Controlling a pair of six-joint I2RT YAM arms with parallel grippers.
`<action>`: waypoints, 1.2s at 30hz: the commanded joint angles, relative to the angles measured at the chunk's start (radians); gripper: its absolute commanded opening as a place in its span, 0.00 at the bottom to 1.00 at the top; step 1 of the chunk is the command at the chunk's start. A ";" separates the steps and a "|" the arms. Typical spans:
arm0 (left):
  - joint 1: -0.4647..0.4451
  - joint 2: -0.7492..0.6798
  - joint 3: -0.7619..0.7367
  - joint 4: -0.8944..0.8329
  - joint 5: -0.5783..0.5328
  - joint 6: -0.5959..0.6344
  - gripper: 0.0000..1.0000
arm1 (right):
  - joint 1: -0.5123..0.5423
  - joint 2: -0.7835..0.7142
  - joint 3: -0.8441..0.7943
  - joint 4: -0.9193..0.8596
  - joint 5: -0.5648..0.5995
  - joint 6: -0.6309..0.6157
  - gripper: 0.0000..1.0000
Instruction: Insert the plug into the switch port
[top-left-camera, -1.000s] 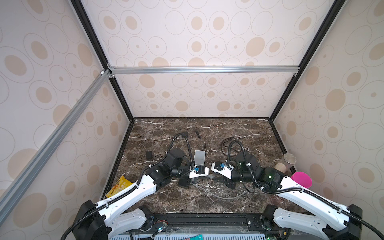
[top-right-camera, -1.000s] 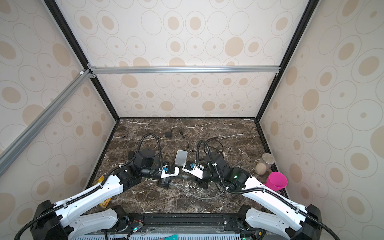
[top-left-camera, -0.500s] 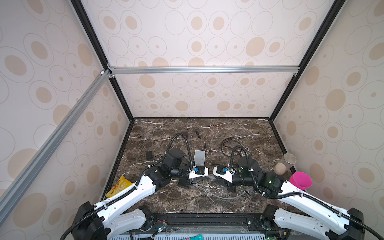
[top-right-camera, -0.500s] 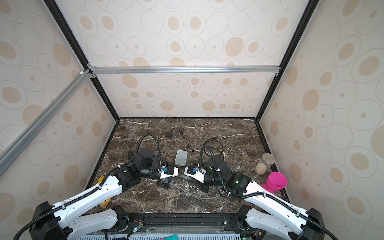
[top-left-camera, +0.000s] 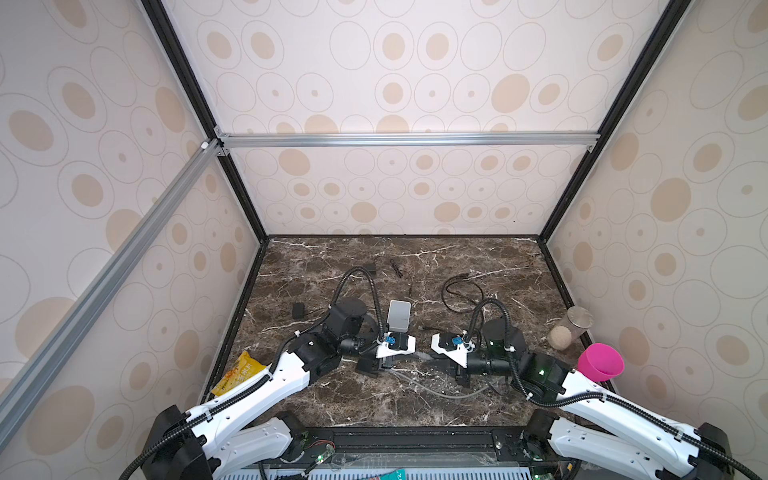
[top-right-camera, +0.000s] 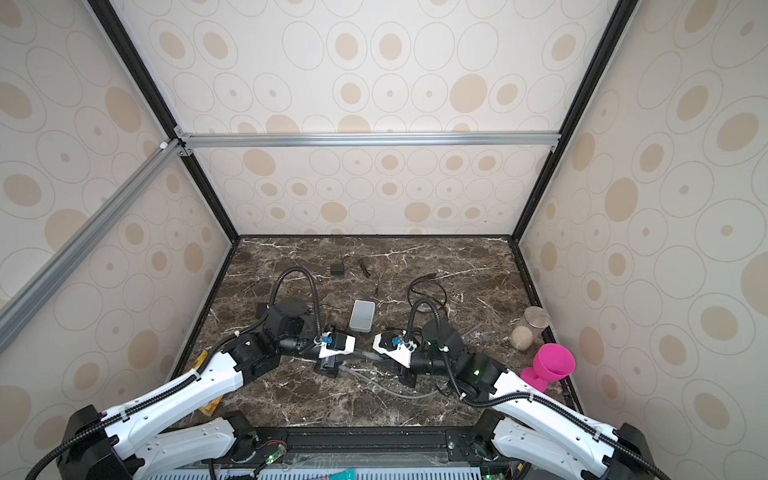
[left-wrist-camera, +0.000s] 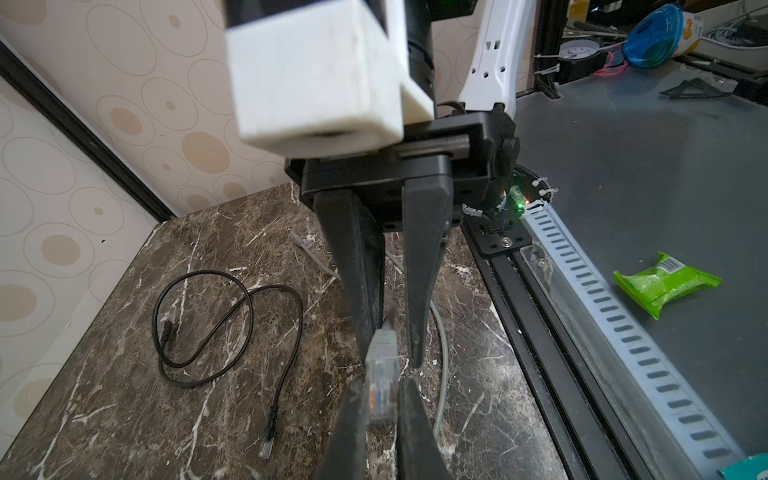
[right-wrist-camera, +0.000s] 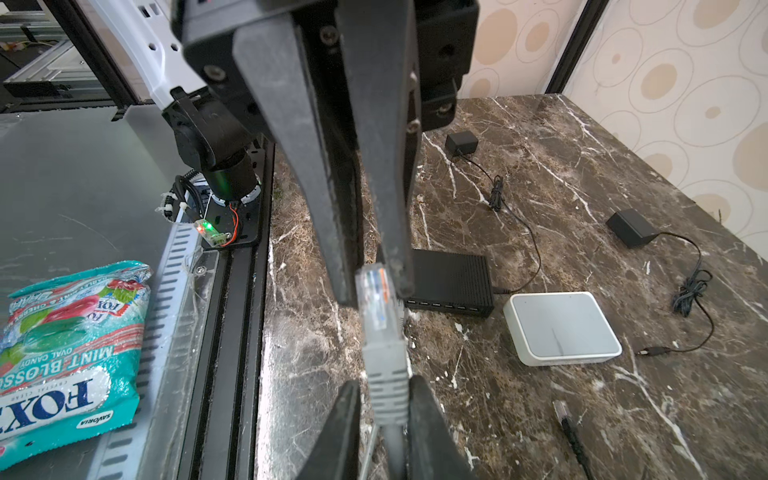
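A grey network cable (top-left-camera: 436, 390) ends in a plug (left-wrist-camera: 380, 386) with a clear tip and a grey boot. My left gripper (left-wrist-camera: 380, 395) is shut on the clear tip. Facing it, my right gripper (right-wrist-camera: 384, 399) is part open around the grey boot (right-wrist-camera: 386, 365) of the same plug. Both grippers meet well above the front middle of the marble table (top-left-camera: 498, 266). Just behind the left fingers (right-wrist-camera: 328, 216) lies a black switch (right-wrist-camera: 451, 282) with a row of ports along its near face.
A white flat box (right-wrist-camera: 563, 328) lies beside the switch. Two black power adapters (right-wrist-camera: 461, 143) (right-wrist-camera: 631, 228) with thin leads lie farther back. A black coiled cable (left-wrist-camera: 224, 328), a pink cup (top-left-camera: 600, 361), a jar (top-left-camera: 575, 322) and a yellow packet (top-left-camera: 239, 374) lie around.
My right arm has sunk lower and come slightly forward, and its jaws have narrowed around the plug's boot. The left arm has held still with the plug's tip.
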 joint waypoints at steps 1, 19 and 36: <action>-0.004 -0.017 -0.002 0.018 0.004 0.010 0.06 | -0.004 -0.019 -0.010 0.040 -0.060 0.008 0.21; -0.004 -0.028 -0.022 0.024 -0.005 -0.004 0.06 | -0.007 -0.042 -0.017 0.040 -0.069 0.019 0.20; 0.013 -0.136 -0.081 0.306 -0.485 -0.636 0.98 | -0.010 0.028 0.049 -0.089 0.054 0.066 0.00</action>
